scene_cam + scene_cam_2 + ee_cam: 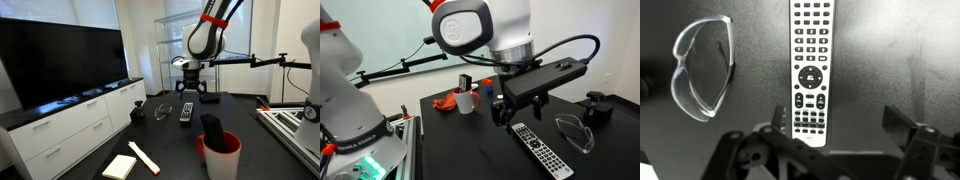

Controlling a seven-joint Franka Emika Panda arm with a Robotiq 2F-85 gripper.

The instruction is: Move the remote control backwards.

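Remote control (812,70) flat on bench (880,60), ungripped; claw (835,135) spread wide, poised above its lower end; grasp and backward shift apparently not yet done.

The white, rounded arm (485,25) bears an orange-red ring (442,6), black cable (570,44) and black claw (520,108).

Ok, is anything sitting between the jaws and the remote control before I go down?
Nothing visible does. In the wrist view the gripper hangs over the remote control with open jaws and nothing in between; the safety glasses lie beside it, apart.
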